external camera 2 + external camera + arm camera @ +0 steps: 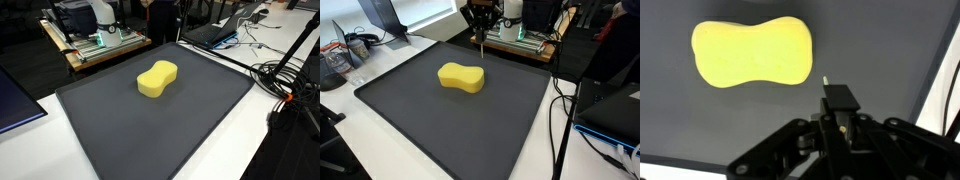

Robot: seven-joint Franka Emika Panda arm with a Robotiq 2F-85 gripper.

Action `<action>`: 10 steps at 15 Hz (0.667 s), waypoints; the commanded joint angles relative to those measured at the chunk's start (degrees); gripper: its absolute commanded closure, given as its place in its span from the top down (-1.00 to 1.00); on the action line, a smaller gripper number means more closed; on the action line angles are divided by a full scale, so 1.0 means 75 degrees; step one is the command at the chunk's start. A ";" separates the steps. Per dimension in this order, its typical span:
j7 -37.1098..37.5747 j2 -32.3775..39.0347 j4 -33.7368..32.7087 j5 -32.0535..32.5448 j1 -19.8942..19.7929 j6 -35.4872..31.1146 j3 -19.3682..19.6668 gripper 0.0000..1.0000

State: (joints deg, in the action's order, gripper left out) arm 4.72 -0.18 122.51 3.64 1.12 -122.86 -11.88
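Observation:
A yellow, peanut-shaped sponge (461, 77) (157, 79) lies on the far half of a dark grey mat (420, 120) (150, 135). My gripper (480, 28) hangs above the mat's far edge, just behind the sponge. It is shut on a thin stick (481, 45) that points straight down, with its lower end well above the mat. In the wrist view the sponge (750, 53) fills the upper left. The shut black gripper (840, 97) sits below and to the right of it, and only the stick's pale tip (825, 78) shows past the fingers. The stick stands apart from the sponge.
The mat rests on a white table (360, 150). Behind it is a wooden bench with electronics (520, 40) (95, 45). Black cables (560, 110) (285, 80) run along one side, with a laptop (225, 30) nearby. Headphones and clutter (345, 55) lie at a far corner.

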 commanded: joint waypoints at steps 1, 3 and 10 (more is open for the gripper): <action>-0.1284 -0.0318 0.0425 -0.0864 0.0050 -0.0110 0.0605 -0.94; -0.2191 -0.0486 0.0767 -0.1300 -0.0001 -0.0315 0.0872 -0.94; -0.4322 -0.1173 0.2478 -0.1617 -0.0051 -0.2190 0.1625 -0.94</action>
State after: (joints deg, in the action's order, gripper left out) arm -20.63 -4.68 134.46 -5.02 0.67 -133.69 -1.61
